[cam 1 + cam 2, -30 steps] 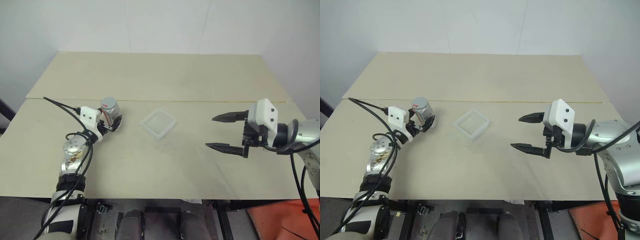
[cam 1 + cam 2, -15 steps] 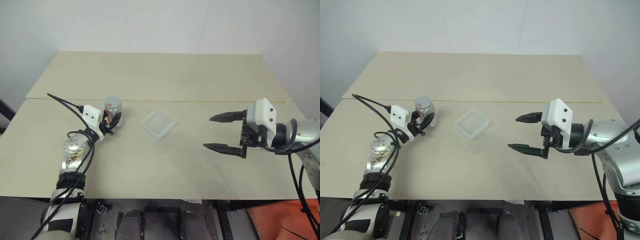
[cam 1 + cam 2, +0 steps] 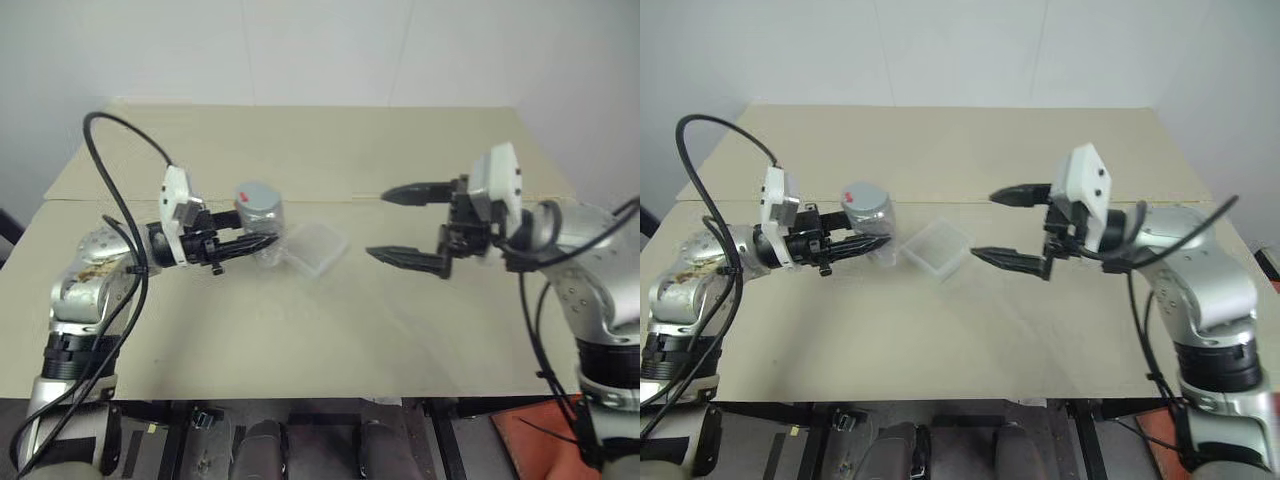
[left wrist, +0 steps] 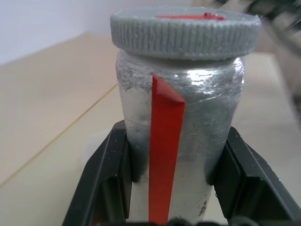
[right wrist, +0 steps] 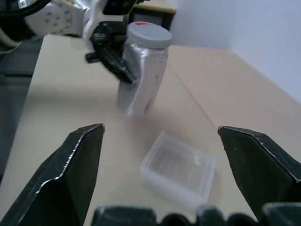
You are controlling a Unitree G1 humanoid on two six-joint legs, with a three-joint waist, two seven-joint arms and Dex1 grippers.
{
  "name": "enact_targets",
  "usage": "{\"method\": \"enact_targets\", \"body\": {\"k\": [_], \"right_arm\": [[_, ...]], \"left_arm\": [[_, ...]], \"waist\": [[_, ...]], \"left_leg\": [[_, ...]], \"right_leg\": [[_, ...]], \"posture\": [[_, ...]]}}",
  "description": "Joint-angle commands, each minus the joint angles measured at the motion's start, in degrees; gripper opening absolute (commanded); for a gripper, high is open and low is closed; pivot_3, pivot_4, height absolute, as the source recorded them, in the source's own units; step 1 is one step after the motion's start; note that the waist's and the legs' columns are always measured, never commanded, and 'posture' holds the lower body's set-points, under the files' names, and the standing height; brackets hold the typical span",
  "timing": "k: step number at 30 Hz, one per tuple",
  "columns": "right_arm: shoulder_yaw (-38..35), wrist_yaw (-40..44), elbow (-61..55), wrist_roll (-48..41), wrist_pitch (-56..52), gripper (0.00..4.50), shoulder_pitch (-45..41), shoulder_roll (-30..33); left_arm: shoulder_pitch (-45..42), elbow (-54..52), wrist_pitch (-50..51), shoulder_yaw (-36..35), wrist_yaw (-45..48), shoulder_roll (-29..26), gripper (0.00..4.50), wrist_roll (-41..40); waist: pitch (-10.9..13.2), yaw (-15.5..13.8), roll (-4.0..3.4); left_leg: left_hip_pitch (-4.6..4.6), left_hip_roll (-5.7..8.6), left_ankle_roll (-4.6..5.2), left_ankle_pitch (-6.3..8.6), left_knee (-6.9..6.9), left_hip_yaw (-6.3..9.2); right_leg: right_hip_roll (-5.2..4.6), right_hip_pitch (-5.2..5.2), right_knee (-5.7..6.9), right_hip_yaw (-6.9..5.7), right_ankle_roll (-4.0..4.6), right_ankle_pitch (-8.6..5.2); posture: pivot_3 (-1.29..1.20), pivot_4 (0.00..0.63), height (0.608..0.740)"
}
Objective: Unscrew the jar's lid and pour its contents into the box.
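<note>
The jar (image 4: 178, 136) is cut off at its base in the left wrist view. Its contents cannot be made out. The left pincer's fingers (image 4: 106, 183) hide its lower sides.

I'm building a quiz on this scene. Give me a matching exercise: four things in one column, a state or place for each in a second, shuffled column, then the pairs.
Things:
1. jar
2. lid
3. box
4. right gripper

States:
A. lying on the table between the two grippers
B. open, holding nothing
C. clamped in the left gripper
D. screwed on, red mark on top

Pairs: 1-C, 2-D, 3-A, 4-B
</note>
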State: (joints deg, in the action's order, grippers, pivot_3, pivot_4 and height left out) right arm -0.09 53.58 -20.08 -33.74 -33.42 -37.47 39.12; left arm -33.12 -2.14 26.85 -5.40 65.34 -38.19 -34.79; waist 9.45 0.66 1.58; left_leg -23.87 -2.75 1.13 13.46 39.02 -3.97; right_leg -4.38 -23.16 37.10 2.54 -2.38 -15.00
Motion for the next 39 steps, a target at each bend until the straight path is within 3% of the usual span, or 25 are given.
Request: {"method": "enact_targets", "body": {"k": [1, 7, 11, 25, 39], "right_arm": [[1.8, -8.4, -1.5, 0.8, -4.4, 4.50, -5.1, -4.8], [4.3, -16.0, 1.4, 2.5, -9.8, 4.50, -11.4, -11.5], [3.5, -16.8, 2.8, 1.6, -11.3, 4.50, -14.1, -13.4], [3.4, -12.8, 0.9, -1.6, -13.1, 4.50, -13.0, -11.6], [4.9, -14.0, 3.9, -0.3, -13.2, 4.50, -13.2, -13.2]], "left_arm": [[-3.5, -2.1, 1.6, 0.5, -2.1, 3.4, 1.92, -2.5], [-6.9, 1.6, -0.3, 4.0, -1.7, 8.0, 1.92, 0.3], [-8.0, 4.8, -2.1, 6.5, 2.5, 8.0, 1.92, 2.3], [-12.7, 14.7, -6.6, 8.1, 7.8, 9.1, 1.92, 6.3], [-12.3, 13.9, -7.1, 8.0, 8.4, 9.7, 1.92, 6.9]], "waist": [[0.0, 0.0, 0.00], [0.0, 0.0, 0.00], [0.0, 0.0, 0.00], [0.0, 0.1, -0.01], [0.0, 0.1, 0.00]], "left_leg": [[0.00, 0.00, -0.01, -0.01, 0.01, 0.00], [-0.12, 0.03, 0.00, -0.01, 0.02, -0.04], [-0.19, 0.03, -0.01, -0.01, 0.03, -0.05], [-0.33, 0.04, 0.00, -0.01, 0.07, -0.02], [-0.42, 0.04, 0.00, -0.01, 0.07, -0.01]], "right_leg": [[0.00, 0.00, 0.00, 0.00, 0.00, 0.00], [0.00, -0.09, 0.00, -0.01, 0.00, 0.00], [0.01, -0.15, 0.01, -0.04, 0.01, 0.00], [0.01, -0.25, 0.01, -0.10, 0.01, 0.00], [0.00, -0.33, 0.01, -0.10, 0.01, 0.00]], "posture": [[0.00, 0.150, 0.740], [0.00, 0.150, 0.740], [0.00, 0.150, 0.740], [0.00, 0.150, 0.740], [0.00, 0.150, 0.740]]}}
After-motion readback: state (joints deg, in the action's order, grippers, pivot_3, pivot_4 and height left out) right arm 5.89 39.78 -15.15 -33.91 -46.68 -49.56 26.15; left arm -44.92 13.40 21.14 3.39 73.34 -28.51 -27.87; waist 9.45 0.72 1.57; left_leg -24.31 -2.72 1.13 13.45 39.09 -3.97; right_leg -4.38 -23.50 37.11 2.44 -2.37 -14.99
